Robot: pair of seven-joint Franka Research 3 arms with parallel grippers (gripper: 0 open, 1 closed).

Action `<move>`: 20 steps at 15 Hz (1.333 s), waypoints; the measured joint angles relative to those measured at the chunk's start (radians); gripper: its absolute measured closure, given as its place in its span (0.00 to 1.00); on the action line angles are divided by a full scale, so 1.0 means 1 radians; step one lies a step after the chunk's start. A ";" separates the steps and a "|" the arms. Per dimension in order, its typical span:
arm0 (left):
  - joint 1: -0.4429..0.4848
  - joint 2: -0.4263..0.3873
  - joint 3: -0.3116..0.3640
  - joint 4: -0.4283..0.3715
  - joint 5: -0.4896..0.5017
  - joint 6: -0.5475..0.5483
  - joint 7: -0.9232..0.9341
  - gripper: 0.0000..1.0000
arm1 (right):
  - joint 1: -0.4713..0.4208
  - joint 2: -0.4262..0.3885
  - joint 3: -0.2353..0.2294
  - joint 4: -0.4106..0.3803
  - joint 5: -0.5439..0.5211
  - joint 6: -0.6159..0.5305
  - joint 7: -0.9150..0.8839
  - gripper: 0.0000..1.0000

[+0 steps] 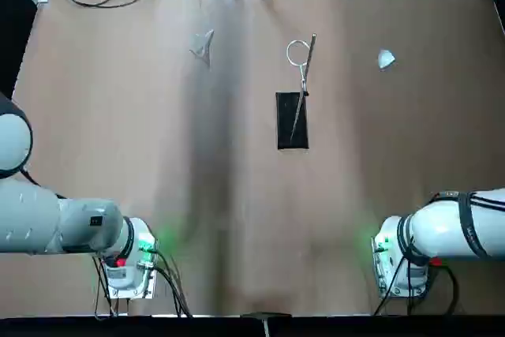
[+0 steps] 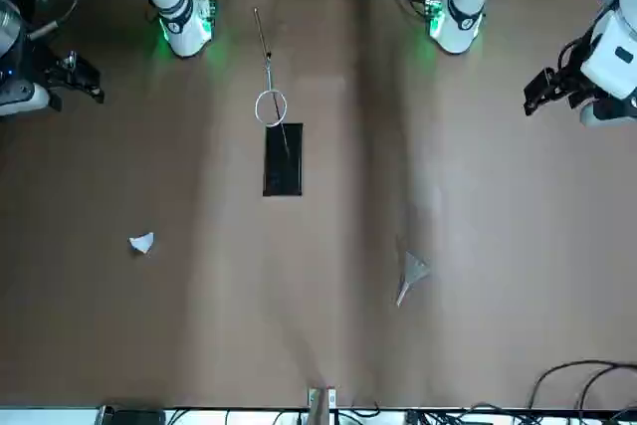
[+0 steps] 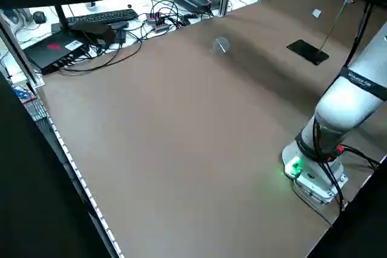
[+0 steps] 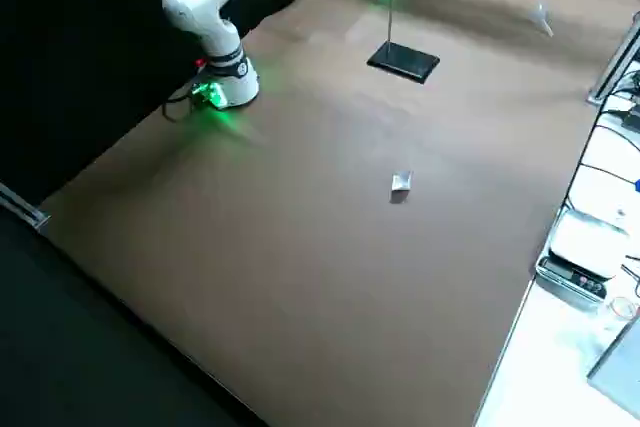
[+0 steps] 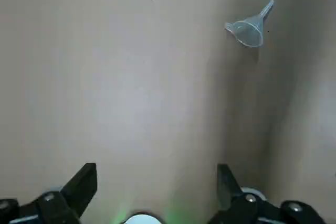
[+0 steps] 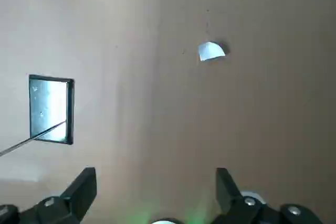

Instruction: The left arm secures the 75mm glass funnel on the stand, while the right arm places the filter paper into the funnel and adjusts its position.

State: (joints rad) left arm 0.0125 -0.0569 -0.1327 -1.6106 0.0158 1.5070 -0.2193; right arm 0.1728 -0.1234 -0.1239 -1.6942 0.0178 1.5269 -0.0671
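Top view: funnel (image 1: 202, 46), upper left; stand (image 1: 293, 121), centre, ring awaiting it; paper (image 1: 386, 58), upper right, presumably for right tool (image 6: 156, 186). Both tools, left (image 5: 157, 183) included: fingers apart, empty.

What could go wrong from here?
The glass funnel lies loose on its side, so it might roll or slip when the left gripper closes on it. The stand's thin rod could tip if the funnel bumps its ring. The light filter paper may crumple if the right gripper squeezes hard.
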 joint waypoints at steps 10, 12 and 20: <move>0.079 0.096 0.003 -0.010 -0.015 -0.010 -0.033 0.00 | -0.001 0.000 -0.004 0.000 0.000 0.002 0.000 0.00; 0.112 0.175 0.006 -0.015 -0.027 0.020 -0.042 0.00 | 0.000 0.000 -0.002 0.000 0.000 0.000 0.000 0.00; 0.141 0.387 0.005 -0.101 -0.167 0.338 -0.332 0.00 | 0.000 0.000 -0.002 0.000 0.000 0.000 0.000 0.00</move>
State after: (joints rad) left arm 0.1534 0.3303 -0.1277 -1.7120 -0.1512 1.8446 -0.5517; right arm 0.1724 -0.1234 -0.1263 -1.6946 0.0173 1.5273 -0.0672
